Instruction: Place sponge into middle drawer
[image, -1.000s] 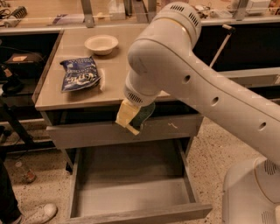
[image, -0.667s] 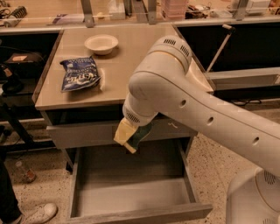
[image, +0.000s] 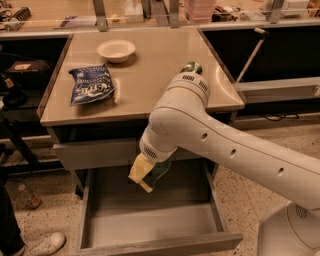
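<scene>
The sponge (image: 139, 171) is the dark green thing at the end of my white arm. My gripper (image: 149, 175) is shut on it and its pale yellow fingers show below the wrist. It hangs just below the closed upper drawer front (image: 95, 152), over the back of the open middle drawer (image: 150, 222). That drawer is a wide grey metal drawer, pulled out, with a bare floor. The sponge is held in the air above the floor.
On the beige table top (image: 150, 75) lie a blue chip bag (image: 91, 84), a white bowl (image: 116, 50) and a crushed green can (image: 191, 67) behind my arm. A person's shoe (image: 45, 244) is at the lower left, on the speckled floor.
My gripper has moved down and slightly left with the sponge, from in front of the upper drawer front to just over the open middle drawer.
</scene>
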